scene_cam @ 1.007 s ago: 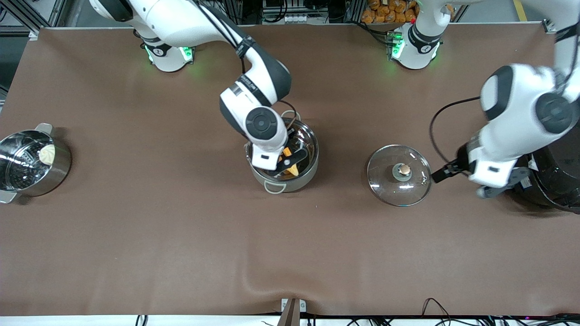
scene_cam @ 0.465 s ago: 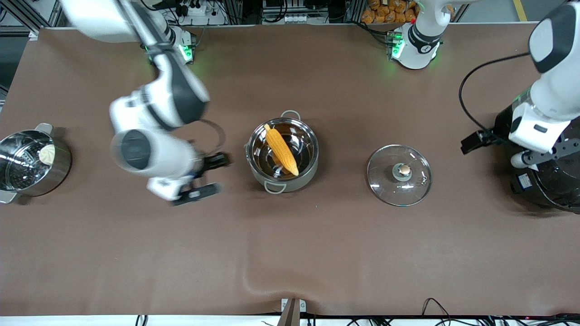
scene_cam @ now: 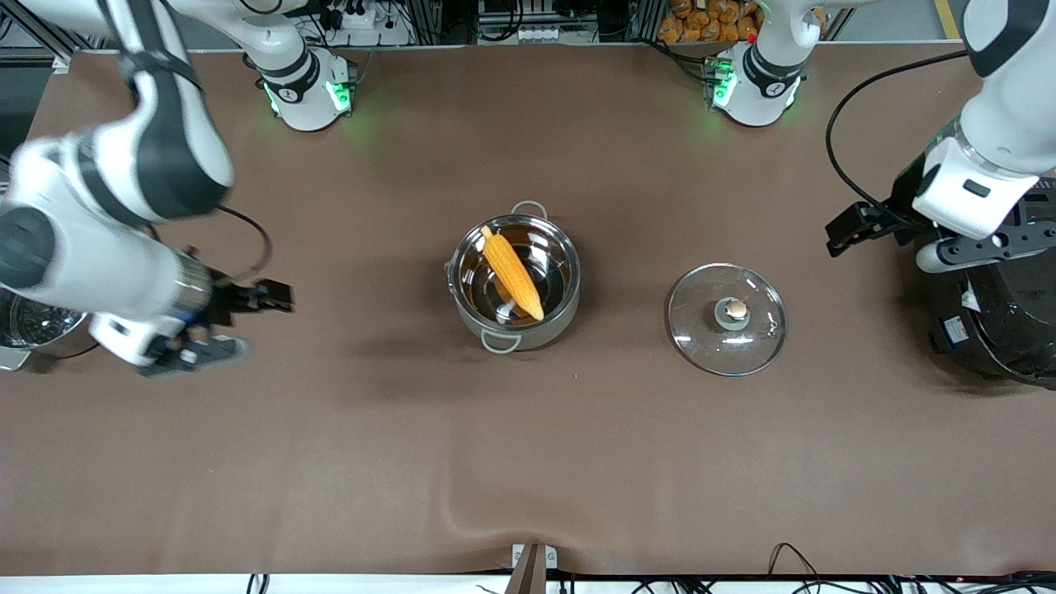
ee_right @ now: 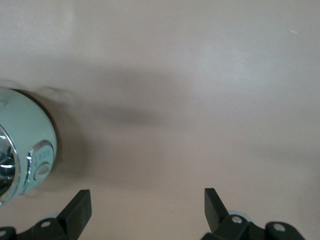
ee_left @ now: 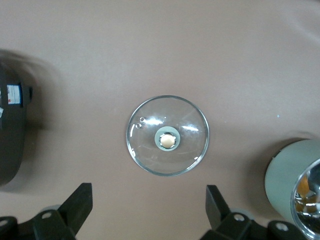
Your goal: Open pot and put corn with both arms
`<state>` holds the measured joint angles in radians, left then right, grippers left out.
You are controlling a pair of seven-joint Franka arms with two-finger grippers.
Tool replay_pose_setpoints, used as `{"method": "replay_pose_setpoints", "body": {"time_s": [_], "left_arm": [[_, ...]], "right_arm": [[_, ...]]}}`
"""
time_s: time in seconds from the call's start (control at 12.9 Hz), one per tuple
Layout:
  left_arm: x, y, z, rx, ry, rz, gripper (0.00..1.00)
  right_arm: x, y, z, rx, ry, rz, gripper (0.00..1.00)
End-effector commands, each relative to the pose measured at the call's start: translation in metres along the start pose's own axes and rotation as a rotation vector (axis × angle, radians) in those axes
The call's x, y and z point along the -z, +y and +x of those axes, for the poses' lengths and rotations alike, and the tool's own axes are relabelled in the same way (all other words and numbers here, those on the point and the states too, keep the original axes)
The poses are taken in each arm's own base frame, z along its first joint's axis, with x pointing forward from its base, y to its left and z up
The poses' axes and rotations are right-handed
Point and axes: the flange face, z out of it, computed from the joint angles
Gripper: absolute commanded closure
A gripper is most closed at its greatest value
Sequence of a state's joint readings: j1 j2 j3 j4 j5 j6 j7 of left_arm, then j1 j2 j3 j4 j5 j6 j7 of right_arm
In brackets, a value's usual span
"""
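Note:
The pot (scene_cam: 516, 334) stands open mid-table. The yellow-orange corn (scene_cam: 512, 275) lies slanted inside it. The glass lid (scene_cam: 701, 330) with its brass knob lies flat on the table beside the pot, toward the left arm's end, and sits centred in the left wrist view (ee_left: 150, 150). My right gripper (scene_cam: 198, 355) is open and empty, raised over the table toward the right arm's end. My left gripper (scene_cam: 978, 250) is open and empty, raised by the black cooker. The pot's wall shows at the edge of both wrist views (ee_left: 290, 170) (ee_right: 27, 130).
A steel pot with a perforated insert (scene_cam: 25, 318) stands at the right arm's end, mostly hidden under the right arm. The big black cooker (scene_cam: 1006, 330) stands at the left arm's end and shows in the left wrist view (ee_left: 10, 135). A brown cloth covers the table.
My right gripper let go of the corn in the pot, rose and swung toward the right arm's end. My left gripper rose almost straight up by the cooker. The corn stays in the pot.

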<state>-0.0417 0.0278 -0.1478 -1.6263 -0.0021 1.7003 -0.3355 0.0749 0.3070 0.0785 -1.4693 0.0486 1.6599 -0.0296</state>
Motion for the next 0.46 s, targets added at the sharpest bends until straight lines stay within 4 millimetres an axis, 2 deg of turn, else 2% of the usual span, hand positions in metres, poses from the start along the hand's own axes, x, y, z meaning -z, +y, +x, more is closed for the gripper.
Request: {"method": "replay_pose_setpoints", "body": {"time_s": [0.0,0.15,0.23,0.39], "left_arm": [[0.009,-0.007,0.010,-0.059,0.008,0.007,0.00],[0.028,-0.008,0.013,-0.059,0.033,-0.001,0.00],[0.032,-0.018,0.014,-0.046,0.035,0.000,0.00],[0.035,-0.021,0.015,-0.036,0.038,-0.007,0.00]], "right_arm": [[0.047,0.041,-0.057,-0.065,0.044,-0.025,0.00],[0.080,0.066,-0.082,-0.097,0.068,-0.028,0.00],[0.095,0.078,-0.095,-0.109,0.083,-0.028,0.00],[0.115,0.095,-0.115,-0.141,0.097,-0.029,0.00]]}}
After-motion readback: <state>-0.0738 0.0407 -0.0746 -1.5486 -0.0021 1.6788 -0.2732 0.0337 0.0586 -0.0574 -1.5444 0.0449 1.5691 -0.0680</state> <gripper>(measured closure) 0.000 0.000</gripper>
